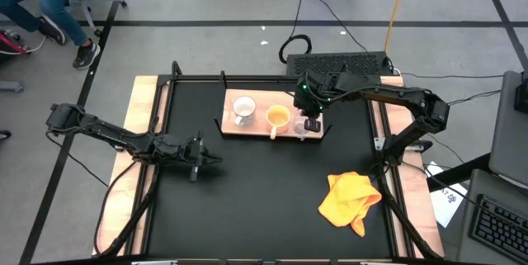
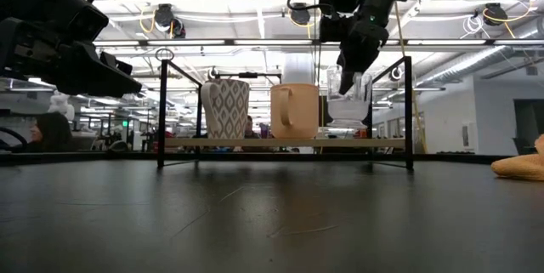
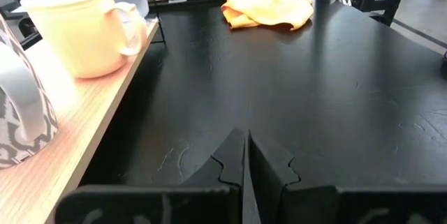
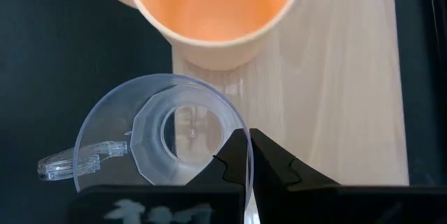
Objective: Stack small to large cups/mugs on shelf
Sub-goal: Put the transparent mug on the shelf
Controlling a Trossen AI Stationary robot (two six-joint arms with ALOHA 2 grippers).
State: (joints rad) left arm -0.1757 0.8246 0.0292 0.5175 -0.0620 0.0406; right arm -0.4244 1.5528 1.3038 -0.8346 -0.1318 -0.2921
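On the shelf (image 1: pixel 247 129) at the back of the black bench (image 1: pixel 264 207) stand a white mug (image 1: pixel 243 108), an orange mug (image 1: pixel 277 116) and, at the right end, a clear cup (image 1: pixel 302 130). The right gripper (image 1: pixel 312 123) hangs over that cup with its fingers pinched together on the cup's rim. The left gripper (image 1: pixel 208 160) rests closed and empty over the bench's left side, well apart from the shelf, and a yellow cloth (image 1: pixel 351 201) lies near the front right.
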